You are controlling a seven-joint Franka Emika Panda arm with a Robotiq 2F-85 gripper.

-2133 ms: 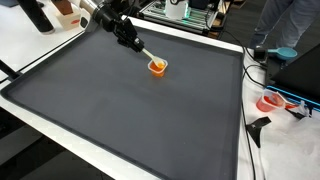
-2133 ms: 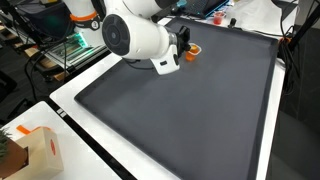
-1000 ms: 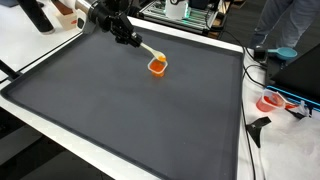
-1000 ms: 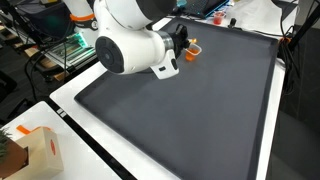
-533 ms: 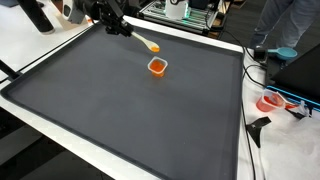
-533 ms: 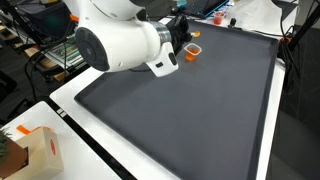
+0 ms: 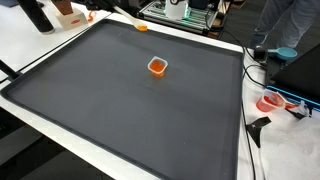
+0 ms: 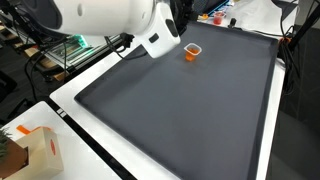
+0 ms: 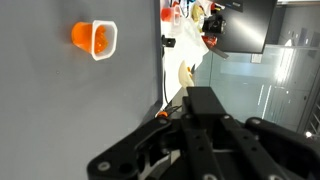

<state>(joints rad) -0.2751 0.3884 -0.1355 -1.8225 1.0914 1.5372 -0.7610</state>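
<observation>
A small square white cup (image 7: 157, 66) with orange contents stands on the black mat (image 7: 130, 100), toward its far side; it also shows in an exterior view (image 8: 191, 52) and in the wrist view (image 9: 95, 38). A pale spoon with an orange tip (image 7: 141, 27) hangs above the mat's far edge, its handle running out of the top of the picture. My gripper (image 8: 176, 22) is raised well above and away from the cup. The wrist view shows the dark gripper (image 9: 186, 115) with an orange spot (image 9: 163, 114) beside it. The jaws look shut on the spoon.
A white table rim (image 7: 60, 150) borders the mat. A cardboard box (image 8: 35, 150) sits at a near corner. Cables and red-and-white items (image 7: 272, 101) lie beside the mat, and a person (image 7: 290, 25) stands behind them. Dark bottles (image 7: 40, 15) stand at the far corner.
The arm has lifted the spoon out of the cup and carried it up and back toward the mat's far edge, leaving one exterior view almost entirely. The cup has not moved.
</observation>
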